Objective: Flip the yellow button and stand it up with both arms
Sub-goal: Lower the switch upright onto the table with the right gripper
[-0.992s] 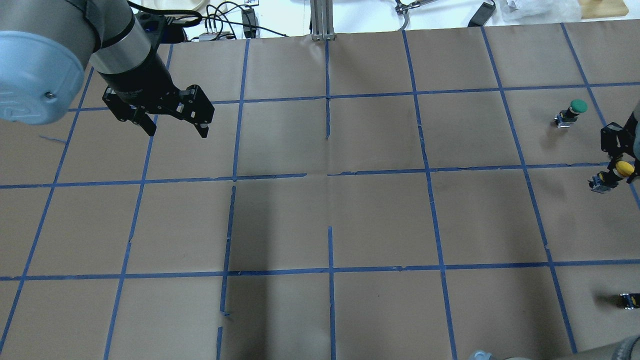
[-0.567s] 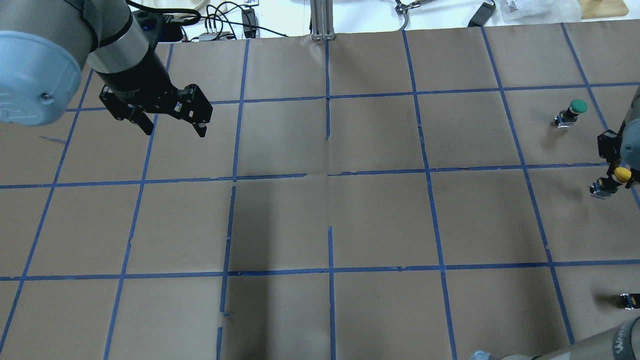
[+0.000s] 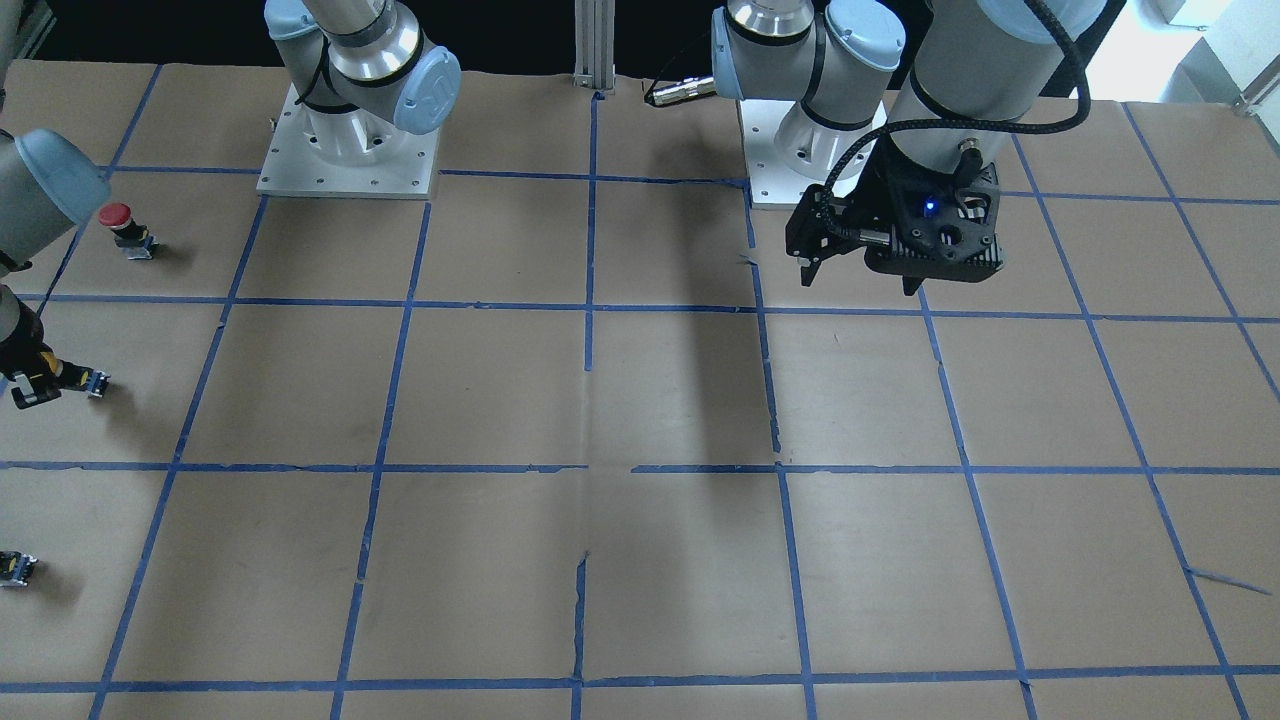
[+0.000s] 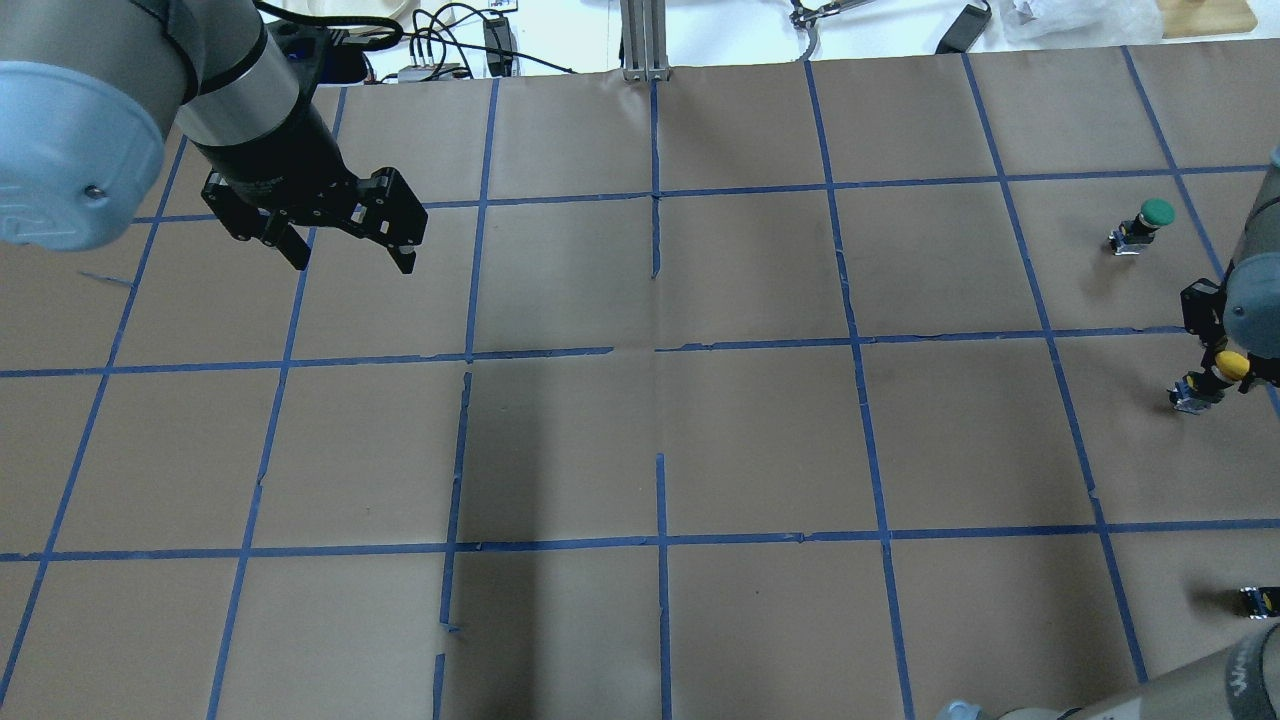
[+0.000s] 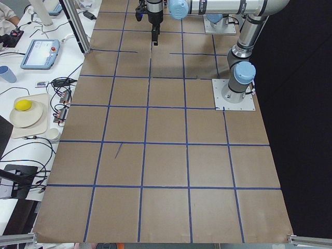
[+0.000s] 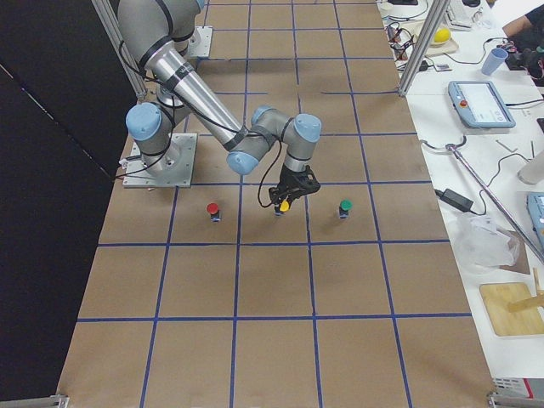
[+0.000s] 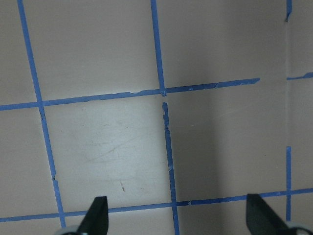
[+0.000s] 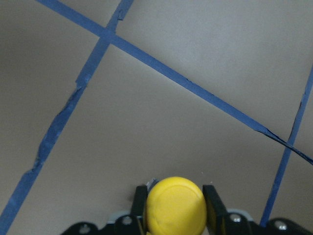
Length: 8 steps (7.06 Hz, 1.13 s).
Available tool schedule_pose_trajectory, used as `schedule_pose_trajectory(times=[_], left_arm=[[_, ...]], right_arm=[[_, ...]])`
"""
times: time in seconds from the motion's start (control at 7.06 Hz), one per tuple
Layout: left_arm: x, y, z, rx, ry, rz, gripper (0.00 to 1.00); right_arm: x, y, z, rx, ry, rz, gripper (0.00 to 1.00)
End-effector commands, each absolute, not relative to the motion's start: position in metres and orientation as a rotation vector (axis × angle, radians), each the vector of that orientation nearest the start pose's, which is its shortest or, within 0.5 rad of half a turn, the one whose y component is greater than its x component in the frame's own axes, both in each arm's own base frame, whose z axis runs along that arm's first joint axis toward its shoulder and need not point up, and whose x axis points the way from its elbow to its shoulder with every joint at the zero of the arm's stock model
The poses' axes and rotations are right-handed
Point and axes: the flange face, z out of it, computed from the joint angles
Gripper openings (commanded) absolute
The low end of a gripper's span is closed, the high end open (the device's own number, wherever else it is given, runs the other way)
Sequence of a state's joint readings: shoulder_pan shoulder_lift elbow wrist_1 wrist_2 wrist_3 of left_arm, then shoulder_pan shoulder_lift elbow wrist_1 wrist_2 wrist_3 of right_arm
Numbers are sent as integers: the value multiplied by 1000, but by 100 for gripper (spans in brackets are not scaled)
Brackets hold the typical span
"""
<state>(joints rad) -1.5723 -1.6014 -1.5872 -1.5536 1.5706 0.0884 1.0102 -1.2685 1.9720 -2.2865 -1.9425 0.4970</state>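
My R gripper (image 8: 174, 215) is clamped on the yellow button (image 4: 1230, 365) by its smooth round cap. Its blocky body tilts low over the matte brown-paper table (image 4: 760, 440), maybe touching. L gripper (image 4: 352, 258) hangs w/ fingers wide apart.

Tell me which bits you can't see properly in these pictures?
- Yellow mushroom-capped push-button: right wrist view, its own cap hides its body.
- Right claw: overhead view, partly under the grey arm joint, near the edge.
- Small black-and-yellow piece: overhead view, too small to identify.
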Motion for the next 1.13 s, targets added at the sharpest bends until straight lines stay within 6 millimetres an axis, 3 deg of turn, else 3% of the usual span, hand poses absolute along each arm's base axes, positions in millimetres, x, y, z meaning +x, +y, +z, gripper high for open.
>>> schedule_pose_trajectory(times=[0.0, 0.14, 0.28, 0.43, 0.99], left_arm=[[-134, -501, 468, 140, 3141, 41, 100], [-134, -501, 468, 140, 3142, 41, 100], [-134, -500, 470, 140, 3142, 36, 100], [-135, -495, 478, 142, 3140, 10, 100], [-133, -494, 478, 139, 3133, 12, 100]], right_arm=[[-199, -497, 221, 1718, 3070, 4, 18], [-199, -497, 221, 1716, 3070, 2, 31], [-199, -497, 222, 1721, 3068, -2, 81], [-199, -497, 221, 1719, 3071, 2, 96], [-199, -498, 234, 1677, 3083, -17, 100]])
